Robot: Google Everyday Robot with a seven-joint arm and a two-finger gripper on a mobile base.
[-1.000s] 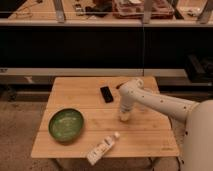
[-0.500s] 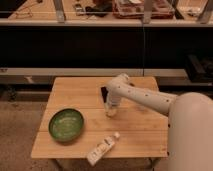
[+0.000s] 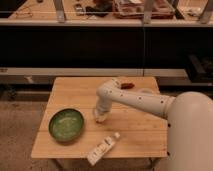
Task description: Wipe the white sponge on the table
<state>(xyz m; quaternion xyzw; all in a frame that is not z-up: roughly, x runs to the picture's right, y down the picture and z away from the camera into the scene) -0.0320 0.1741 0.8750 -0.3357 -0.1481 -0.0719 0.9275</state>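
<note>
The robot's gripper [image 3: 101,117] is down at the tabletop, pointing straight down near the middle of the square light wooden table [image 3: 142,131], and something small and pale sits right at its tip. That looks like the small off-white sponge [image 3: 100,120], pressed flat against the planks, which is the posture you want for wiping. I cannot tell whether the fingers are clamped on it or only pushing it down. The white arm [image 3: 135,100] reaches in from the right, elbow bent above the far side of the table, which keeps the wrist vertical over the wood.

Just to the left sits the round green bowl [image 3: 66,124], close enough that a leftward stroke could nudge it. Toward the front edge lies a long white capped bottle [image 3: 102,148] on its side, apart from the gripper.

Behind the table run dark shelving and a light counter rail; the floor is speckled grey.
</note>
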